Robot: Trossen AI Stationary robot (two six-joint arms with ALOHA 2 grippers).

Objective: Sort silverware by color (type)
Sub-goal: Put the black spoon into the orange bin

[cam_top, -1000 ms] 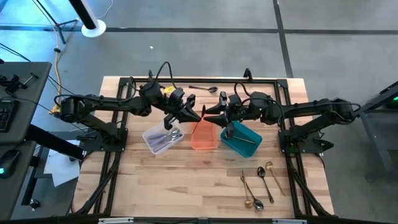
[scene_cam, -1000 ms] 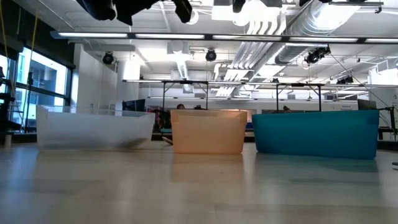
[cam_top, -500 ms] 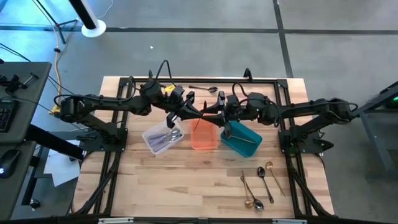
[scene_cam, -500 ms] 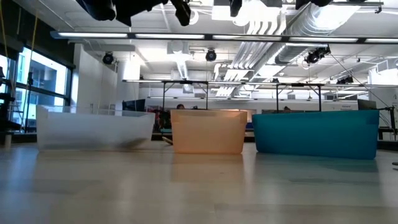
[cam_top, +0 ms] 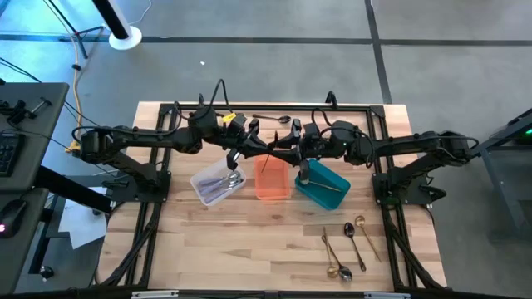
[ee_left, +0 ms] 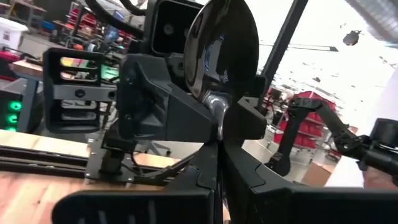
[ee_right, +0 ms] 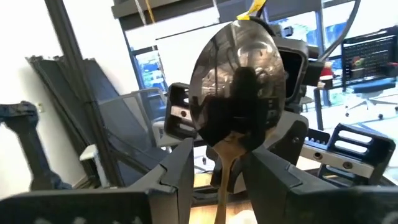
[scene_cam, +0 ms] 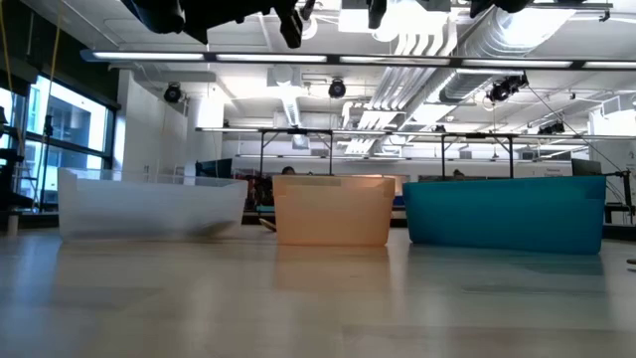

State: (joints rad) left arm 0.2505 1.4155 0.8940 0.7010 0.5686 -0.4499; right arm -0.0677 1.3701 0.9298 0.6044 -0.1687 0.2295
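Both grippers meet above the orange bin [cam_top: 271, 183]: my left gripper [cam_top: 264, 150] pinches a shiny metal spoon [ee_left: 222, 46], my right gripper [cam_top: 278, 149] straddles it, jaws half-spread.

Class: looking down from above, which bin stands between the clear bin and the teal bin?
The orange bin stands between the clear bin and the teal bin, seen in the high view.

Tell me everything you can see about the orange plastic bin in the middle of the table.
The translucent orange plastic bin is rectangular and open-topped, with straight walls and a slightly thicker rim. It stands upright on the light wooden table, the middle one of three, with the clear plastic bin and the teal plastic bin on either side; the low view shows narrow gaps between them. No cutlery is visible inside. Just above its far end, the left claw holds a shiny metal spoon.
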